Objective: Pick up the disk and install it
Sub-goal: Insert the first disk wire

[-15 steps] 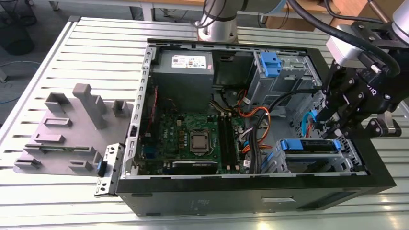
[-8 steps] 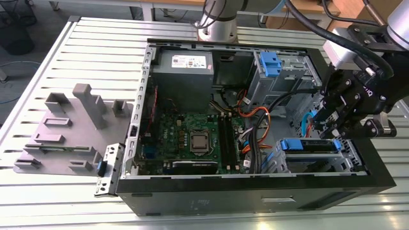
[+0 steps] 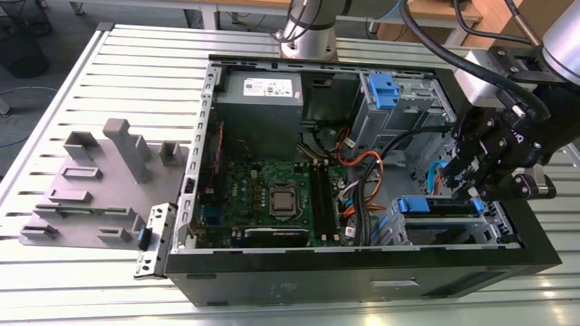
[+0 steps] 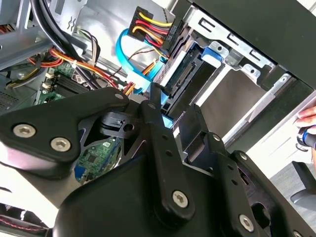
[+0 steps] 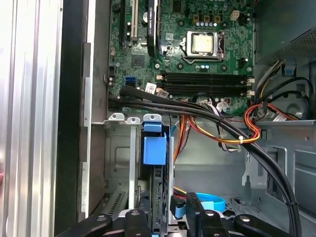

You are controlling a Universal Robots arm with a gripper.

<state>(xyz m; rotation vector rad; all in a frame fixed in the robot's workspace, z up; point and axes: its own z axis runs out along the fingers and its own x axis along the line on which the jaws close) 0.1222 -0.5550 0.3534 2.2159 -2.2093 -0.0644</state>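
My gripper [image 3: 485, 178] hovers over the disk [image 3: 441, 206], already seated in its near-right bay; finger state unclear.

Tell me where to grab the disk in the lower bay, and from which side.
Grip the disk by its exposed upper edge, near the blue carrier tab. It stands on edge in the bay, metal walls close against both faces, so probably come straight down from the case's open side, where the gripper hangs.
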